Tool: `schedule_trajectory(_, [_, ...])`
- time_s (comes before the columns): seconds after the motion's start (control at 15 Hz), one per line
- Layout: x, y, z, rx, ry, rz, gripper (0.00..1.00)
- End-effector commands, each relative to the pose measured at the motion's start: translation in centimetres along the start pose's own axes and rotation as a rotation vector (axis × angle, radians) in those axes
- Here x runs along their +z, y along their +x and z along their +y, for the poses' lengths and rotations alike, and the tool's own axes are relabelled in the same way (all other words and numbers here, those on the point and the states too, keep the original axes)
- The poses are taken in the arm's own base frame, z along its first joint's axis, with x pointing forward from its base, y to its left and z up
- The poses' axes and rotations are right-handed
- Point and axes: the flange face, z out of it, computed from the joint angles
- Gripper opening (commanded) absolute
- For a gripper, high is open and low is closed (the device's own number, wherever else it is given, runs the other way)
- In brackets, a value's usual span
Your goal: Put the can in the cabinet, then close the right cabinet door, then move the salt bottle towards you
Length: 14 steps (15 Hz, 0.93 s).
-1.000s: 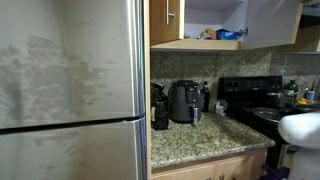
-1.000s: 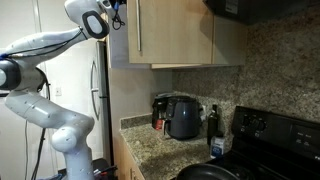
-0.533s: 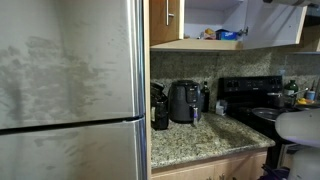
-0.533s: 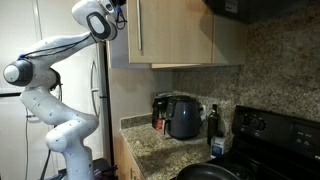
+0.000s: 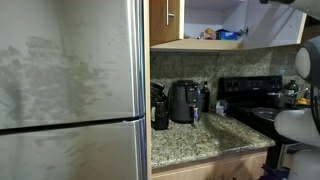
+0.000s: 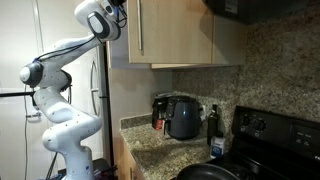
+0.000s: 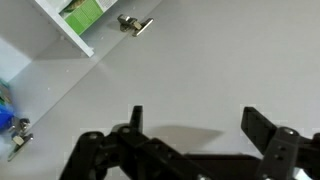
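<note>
While my claw (image 7: 192,118) stood released, jaws spread wide and nothing between them, I took the first step to be done, since an empty claw up at the cabinet (image 5: 200,44) made sense only with the can left inside. I could not pick the can out: in an exterior view the shelf held a small clutter of packets (image 5: 207,34) and something blue (image 5: 231,34), too small to name. The right cabinet door (image 6: 170,30) stood swung out from the wall, its wooden face and silver bar handle (image 6: 139,30) turned away from me. My arm was raised high so that the claw sat just past the door's free edge, on its inner side. That was why the wrist view was filled with that door's flat pale inside, with a hinge (image 7: 135,25) at its far edge and a green box (image 7: 85,12) on the shelf beyond. I reckoned this was the wrong face for pushing the door shut, so I would need to come round the edge first. Down on the granite counter (image 5: 190,145) a small pale bottle stood just right of the black air fryer (image 5: 182,100); I took it for the salt bottle (image 5: 197,116), untouched and kept for last
</note>
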Motion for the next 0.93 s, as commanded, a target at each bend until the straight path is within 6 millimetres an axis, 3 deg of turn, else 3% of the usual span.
schedule_trajectory(0.0, [0.2,0.0,-1.0,0.171,-0.088,-0.031,1.00])
schedule_trajectory(0.13, [0.0,-0.1,-1.2,0.257,-0.132,-0.060,1.00])
schedule_trajectory(0.2, [0.0,0.6,-1.0,0.212,0.021,0.051,1.00])
schedule_trajectory(0.27, [-1.1,-0.5,-0.2,0.266,0.036,-0.101,1.00])
schedule_trajectory(0.33, [-2.4,-1.2,-0.1,0.273,-0.096,-0.177,1.00])
schedule_trajectory(0.4, [-2.8,-0.5,0.0,0.254,-0.164,-0.132,1.00])
schedule_trajectory(0.87, [-4.2,-0.8,0.5,0.370,-0.518,-0.305,1.00])
